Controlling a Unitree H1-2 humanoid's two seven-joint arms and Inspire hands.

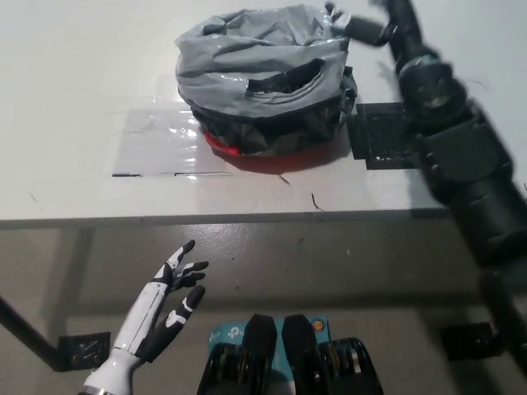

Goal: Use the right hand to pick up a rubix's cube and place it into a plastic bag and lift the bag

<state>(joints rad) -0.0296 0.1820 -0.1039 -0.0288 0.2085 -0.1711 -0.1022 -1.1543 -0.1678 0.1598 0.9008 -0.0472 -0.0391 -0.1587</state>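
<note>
Right hand (pixel 356 29) is seen at the bag's (pixel 262 82) upper right rim; its grip cannot be told. Left hand (pixel 173 288) is held open below the table (pixel 66 99).

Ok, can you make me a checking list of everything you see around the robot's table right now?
Surface: white table, with a clear shiny sheet lying flat on it.
Job's things: grey plastic bag bunched on the table, red and dark stuff showing at its bottom edge; cube not seen.
Clutter: black patterned mat beside the bag.
Hands: right hand at the bag's upper right rim, grip unclear; left hand open, resting below the table edge.
Cables: nothing seen.
Surroundings: floor under the table, a black plate on it.
</note>
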